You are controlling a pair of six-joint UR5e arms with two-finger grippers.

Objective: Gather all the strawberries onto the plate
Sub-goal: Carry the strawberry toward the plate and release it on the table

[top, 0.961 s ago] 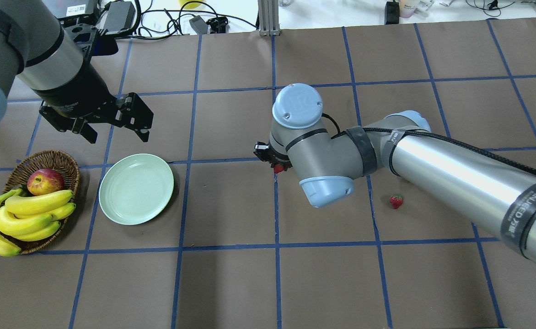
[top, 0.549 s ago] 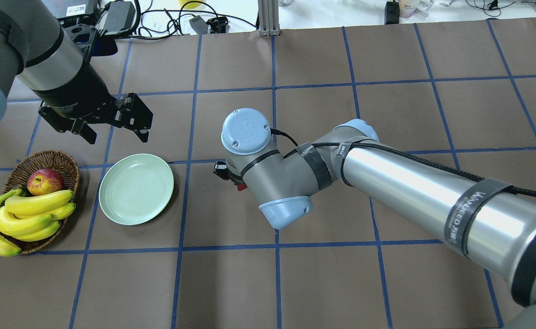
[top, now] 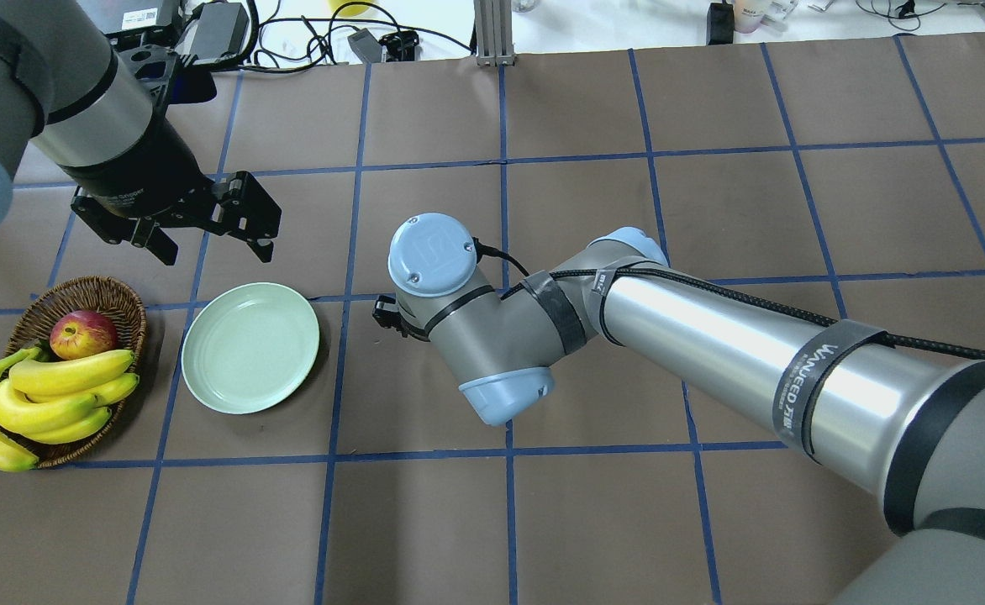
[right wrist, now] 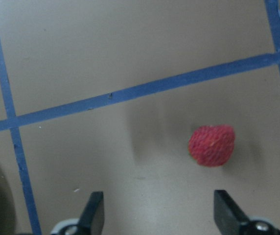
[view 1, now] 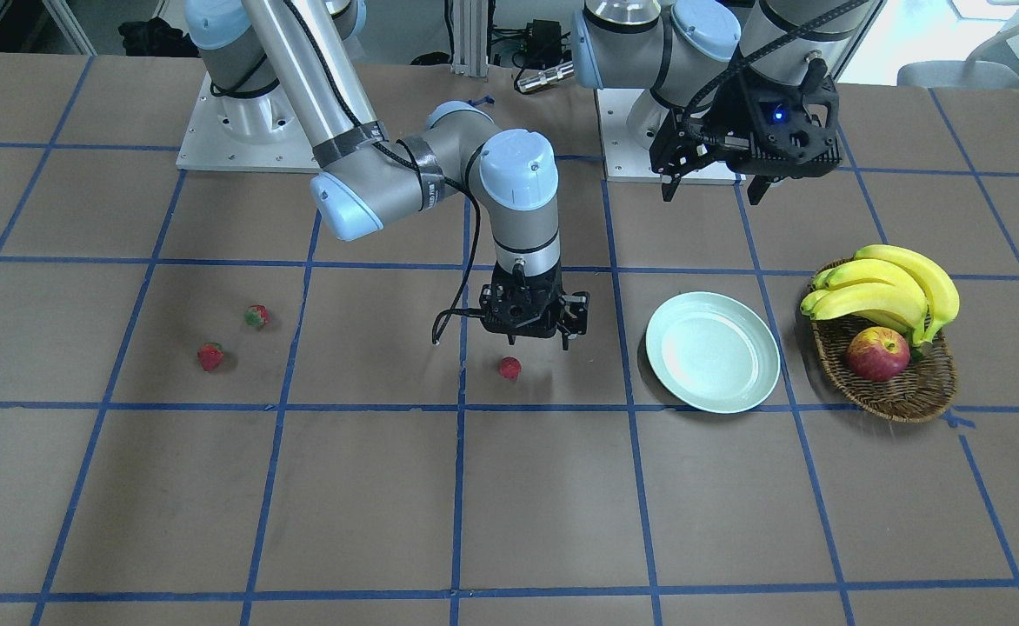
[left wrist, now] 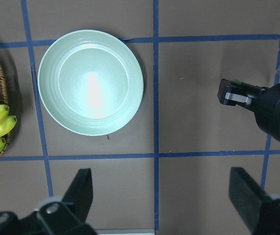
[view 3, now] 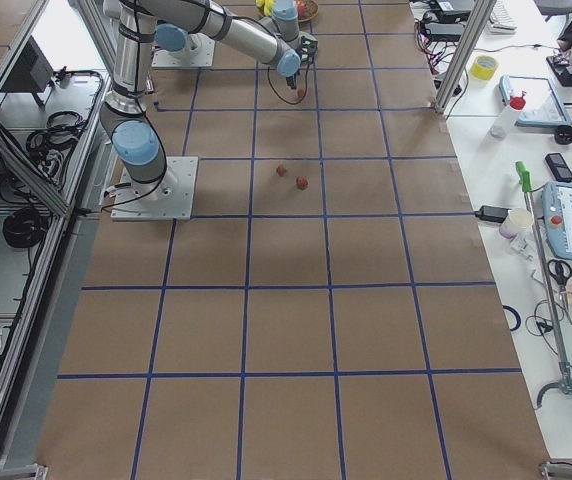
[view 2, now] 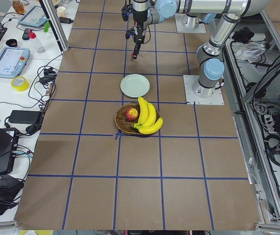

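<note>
The pale mint plate (view 1: 712,351) (top: 250,347) (left wrist: 91,81) is empty. My right gripper (view 1: 527,335) (right wrist: 159,215) is open, its jaws spread and pointing down. One strawberry (view 1: 509,368) (right wrist: 212,145) sits just below it, apart from both fingers and short of the plate. The overhead view hides that berry under the right wrist. Two more strawberries (view 1: 256,316) (view 1: 210,356) lie on the table far from the plate. My left gripper (view 1: 709,193) (top: 217,250) (left wrist: 162,196) is open and empty, hovering beyond the plate's far rim.
A brown wicker basket (view 1: 918,396) (top: 114,294) with bananas (view 1: 888,283) and a red apple (view 1: 877,354) stands right beside the plate, on the side away from the right arm. Brown table paper with blue tape lines lies around.
My right arm moved toward the plate with a strawberry in its gripper. Now the gripper has opened and the berry is out of it, below the fingers. The left arm has not moved.
</note>
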